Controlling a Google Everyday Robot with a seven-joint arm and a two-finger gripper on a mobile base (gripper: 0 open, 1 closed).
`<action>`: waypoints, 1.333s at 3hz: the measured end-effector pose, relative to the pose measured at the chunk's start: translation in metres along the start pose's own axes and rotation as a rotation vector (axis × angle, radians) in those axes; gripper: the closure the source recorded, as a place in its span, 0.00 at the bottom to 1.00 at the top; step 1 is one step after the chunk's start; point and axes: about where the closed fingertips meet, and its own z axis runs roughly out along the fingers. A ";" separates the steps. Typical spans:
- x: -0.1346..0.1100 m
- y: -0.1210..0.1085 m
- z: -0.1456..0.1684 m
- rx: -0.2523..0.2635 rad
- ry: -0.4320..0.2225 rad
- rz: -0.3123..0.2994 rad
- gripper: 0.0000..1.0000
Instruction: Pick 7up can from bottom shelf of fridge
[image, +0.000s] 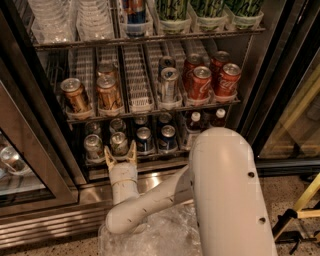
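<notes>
The robot's arm (227, 195) is creamy white and smooth. Its biggest part is fat and round like a big tube, with two little dark dots on its side. The thinner part has a row of tiny dark dots, maybe screw holes. The wrist is short, round and white, with a thin line around it. The tool (120, 155) has two small yellowish fingers (132, 152) that stand apart like a V. It is at the front edge of the bottom shelf, a little left of the middle.

Red cans (201, 82): seemingly Coca-Cola; jaws at bottom shelf (165, 156).
</notes>
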 end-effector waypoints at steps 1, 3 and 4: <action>-0.002 0.005 0.021 -0.002 -0.017 0.012 0.36; 0.004 0.008 0.032 -0.004 -0.006 0.022 0.54; 0.004 0.008 0.032 -0.004 -0.006 0.022 0.77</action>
